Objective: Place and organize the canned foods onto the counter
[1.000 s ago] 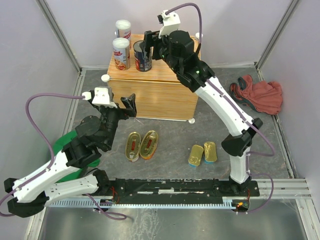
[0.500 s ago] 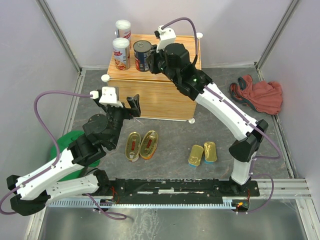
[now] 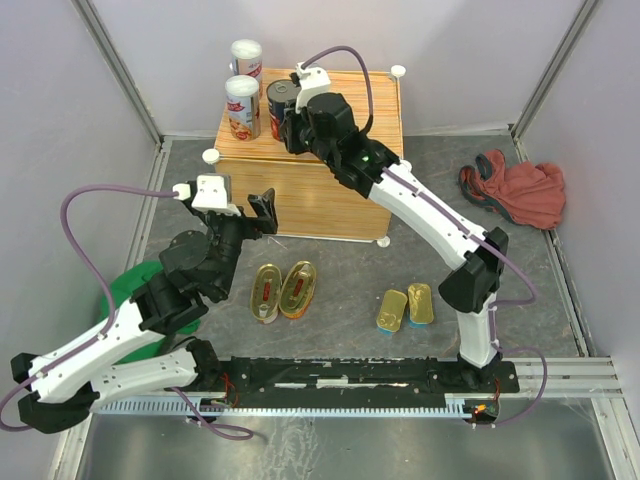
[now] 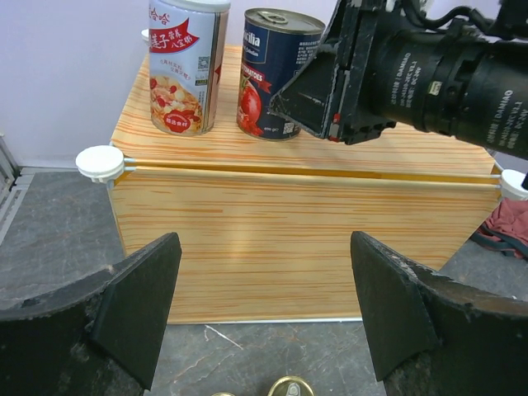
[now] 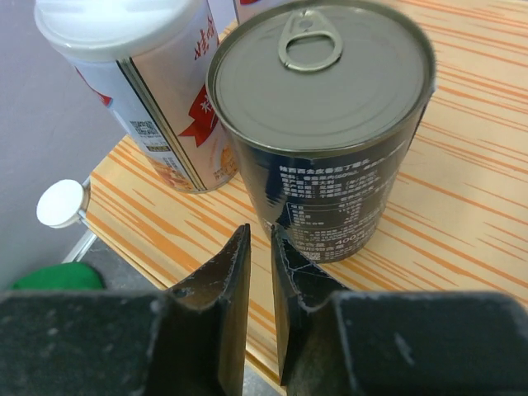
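The counter (image 3: 330, 195) carries two tall white-lidded cans (image 3: 246, 58) (image 3: 242, 105) and a dark round can (image 3: 282, 108) at its left end. My right gripper (image 3: 292, 132) hovers low over the countertop. In the right wrist view its jaws (image 5: 260, 231) are shut with nothing between them, tips just in front of the dark can (image 5: 330, 124). My left gripper (image 4: 264, 247) is open and empty, facing the counter's front (image 4: 305, 239). Two oval gold tins (image 3: 266, 291) (image 3: 298, 288) and two rectangular tins (image 3: 391, 310) (image 3: 420, 303) lie on the grey floor.
A red cloth (image 3: 520, 190) lies at the right wall. A green cloth (image 3: 135, 290) is partly hidden under my left arm. White ball knobs (image 4: 99, 162) stick out at the counter's corners. The arms' base rail (image 3: 360, 375) runs along the near edge.
The right gripper's jaws have shut on nothing, and its wrist has swung left and down beside the dark can. The left arm has barely shifted.
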You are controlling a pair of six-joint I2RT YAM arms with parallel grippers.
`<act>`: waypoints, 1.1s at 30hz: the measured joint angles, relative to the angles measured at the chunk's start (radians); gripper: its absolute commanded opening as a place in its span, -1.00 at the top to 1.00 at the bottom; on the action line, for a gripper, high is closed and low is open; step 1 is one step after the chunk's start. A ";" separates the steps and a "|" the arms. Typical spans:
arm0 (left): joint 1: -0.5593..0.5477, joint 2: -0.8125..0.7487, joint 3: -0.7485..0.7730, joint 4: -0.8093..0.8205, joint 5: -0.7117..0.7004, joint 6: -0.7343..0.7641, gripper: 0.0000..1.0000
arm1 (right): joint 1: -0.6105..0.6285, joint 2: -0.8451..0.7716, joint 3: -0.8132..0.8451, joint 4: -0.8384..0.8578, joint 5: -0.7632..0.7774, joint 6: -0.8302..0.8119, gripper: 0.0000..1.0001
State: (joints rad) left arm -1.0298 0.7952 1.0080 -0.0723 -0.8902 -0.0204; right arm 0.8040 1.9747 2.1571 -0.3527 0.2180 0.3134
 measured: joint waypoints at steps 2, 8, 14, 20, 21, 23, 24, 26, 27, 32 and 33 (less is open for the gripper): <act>0.000 -0.004 -0.002 0.000 0.000 0.000 -0.80 | 0.000 0.016 0.009 -0.003 0.000 0.000 0.54; 0.001 -0.005 -0.008 0.000 0.000 0.000 -0.80 | -0.005 0.039 0.036 -0.005 -0.002 0.001 0.54; 0.014 -0.004 -0.017 0.000 0.001 0.000 -0.80 | -0.027 0.076 0.092 -0.019 -0.035 0.000 0.54; 0.027 -0.004 -0.020 0.000 0.002 0.000 -0.80 | -0.037 0.077 0.090 -0.040 -0.074 -0.004 0.34; 0.028 -0.004 -0.022 0.000 0.002 0.000 -0.80 | -0.037 0.068 0.071 -0.039 -0.078 -0.005 0.32; 0.031 -0.004 -0.023 0.000 0.004 0.000 -0.80 | -0.037 0.047 0.026 -0.044 -0.079 -0.006 0.27; 0.033 -0.004 -0.024 0.000 0.005 0.000 -0.80 | -0.037 0.037 0.007 -0.046 -0.078 -0.007 0.23; 0.035 -0.004 -0.026 0.000 0.007 0.000 -0.80 | -0.037 0.019 -0.024 -0.050 -0.076 -0.009 0.17; 0.035 -0.004 -0.026 0.000 0.008 0.000 -0.80 | -0.037 0.013 -0.032 -0.053 -0.073 -0.011 0.14; 0.036 -0.004 -0.026 0.000 0.009 0.000 -0.80 | -0.037 -0.011 -0.048 -0.055 -0.050 -0.024 0.04; 0.036 -0.004 -0.026 0.000 0.009 0.000 -0.80 | -0.037 -0.014 -0.048 -0.055 -0.045 -0.026 0.02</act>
State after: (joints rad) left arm -0.9939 0.7910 0.9817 -0.0723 -0.8810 -0.0204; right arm 0.7670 1.9606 2.1086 -0.4076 0.1730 0.2871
